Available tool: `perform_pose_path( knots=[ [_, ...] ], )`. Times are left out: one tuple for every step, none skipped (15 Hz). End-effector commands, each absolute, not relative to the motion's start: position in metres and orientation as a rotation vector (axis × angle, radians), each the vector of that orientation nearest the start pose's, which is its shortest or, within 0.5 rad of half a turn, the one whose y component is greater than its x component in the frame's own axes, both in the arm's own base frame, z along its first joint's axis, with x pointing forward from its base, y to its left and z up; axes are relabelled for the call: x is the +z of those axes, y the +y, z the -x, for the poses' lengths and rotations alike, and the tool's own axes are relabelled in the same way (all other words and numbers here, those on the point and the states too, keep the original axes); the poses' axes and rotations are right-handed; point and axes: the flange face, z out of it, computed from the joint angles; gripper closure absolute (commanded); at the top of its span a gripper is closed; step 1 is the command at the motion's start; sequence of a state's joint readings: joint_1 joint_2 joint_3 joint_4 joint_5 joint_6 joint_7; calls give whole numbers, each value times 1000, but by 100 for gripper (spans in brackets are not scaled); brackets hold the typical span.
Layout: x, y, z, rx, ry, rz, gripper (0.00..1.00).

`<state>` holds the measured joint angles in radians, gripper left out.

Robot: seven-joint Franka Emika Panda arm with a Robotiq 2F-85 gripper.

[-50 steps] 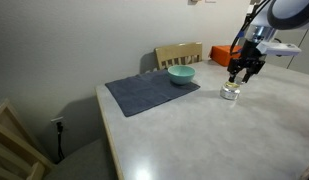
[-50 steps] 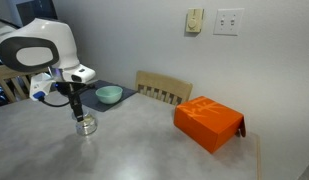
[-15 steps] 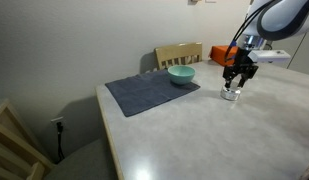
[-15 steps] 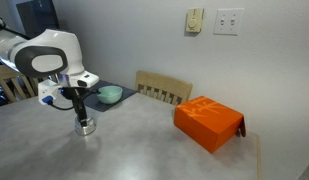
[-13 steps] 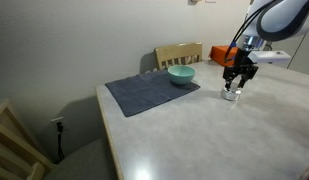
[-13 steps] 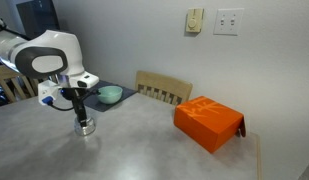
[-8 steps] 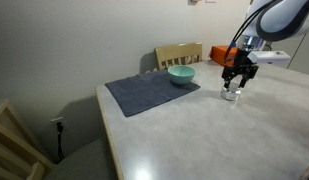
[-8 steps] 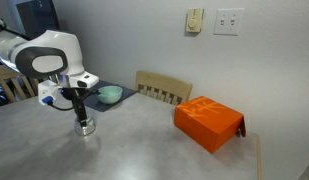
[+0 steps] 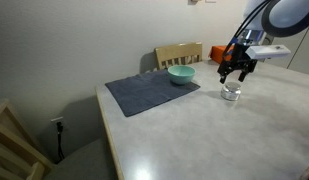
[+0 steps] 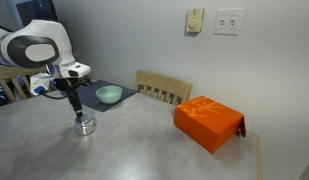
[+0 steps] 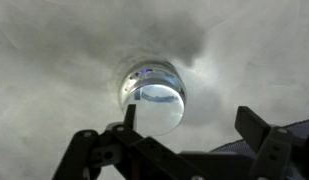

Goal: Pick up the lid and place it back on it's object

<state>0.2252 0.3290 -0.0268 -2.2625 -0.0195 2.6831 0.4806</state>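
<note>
A small shiny jar (image 9: 231, 93) stands on the grey table, also seen in an exterior view (image 10: 85, 124). In the wrist view its round reflective lid (image 11: 154, 92) appears to sit on top of it. My gripper (image 9: 237, 74) hangs a little above the jar and stands open, with nothing between its fingers. It hovers over the jar in both exterior views (image 10: 74, 103). From the wrist, my gripper (image 11: 192, 120) has its dark fingers spread wide, and the jar lies below the left finger (image 11: 129, 112).
A teal bowl (image 9: 181, 74) sits on a dark grey mat (image 9: 152, 92) beside the jar. An orange box (image 10: 208, 122) lies further along the table. A wooden chair (image 10: 164, 88) stands behind the table, against the wall.
The gripper was partly open at the jar's top; it has since opened wide and shifted slightly sideways. The jar stays in place.
</note>
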Motion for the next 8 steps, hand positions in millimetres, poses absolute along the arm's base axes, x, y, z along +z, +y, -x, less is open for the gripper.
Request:
perform_pose_path(
  knots=[
    [243, 115, -521, -228, 400, 3104, 0],
    [248, 117, -520, -249, 398, 3102, 0],
    [252, 119, -518, -266, 401, 3101, 0],
    [256, 120, -517, -288, 402, 3097, 0],
    [258, 121, -516, -307, 406, 3091, 0],
    [262, 122, -515, -323, 417, 3081, 0],
    [264, 123, -514, -337, 428, 3067, 0],
    [259, 124, -524, -296, 416, 3082, 0]
  ],
)
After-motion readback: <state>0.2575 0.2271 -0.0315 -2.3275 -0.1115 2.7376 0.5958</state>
